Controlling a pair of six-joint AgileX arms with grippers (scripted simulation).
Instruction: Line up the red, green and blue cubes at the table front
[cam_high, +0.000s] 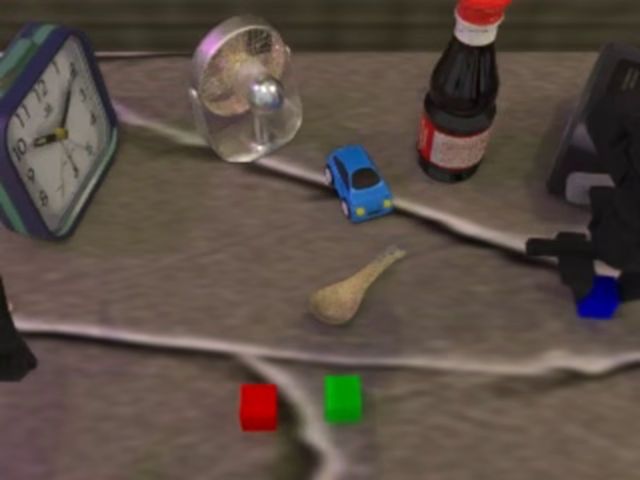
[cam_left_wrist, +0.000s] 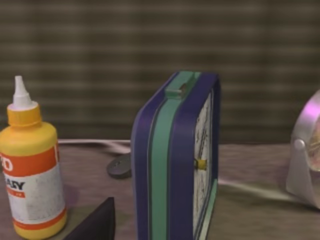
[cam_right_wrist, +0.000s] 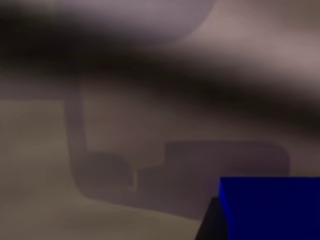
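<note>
Right gripper (cam_high: 603, 290): at the table's right edge, clamped on the blue cube (cam_high: 599, 298), which fills the near corner of the right wrist view with the gripper's shadow on the cloth beyond it, so the cube looks lifted, not resting
Left gripper (cam_high: 12, 350): parked at the far left edge; whether its fingers are spread or closed, I cannot tell
Red cube (cam_high: 258, 407): down at the front of the table (cam_high: 150, 300), left of centre
Green cube (cam_high: 342, 397): just beside the red one, on its right, a small gap between
Done so far: two of three look placed, red then green, in a row along the front
Left to do: my read is the blue cube needs carrying across and setting down to the right of green to finish the line
</note>
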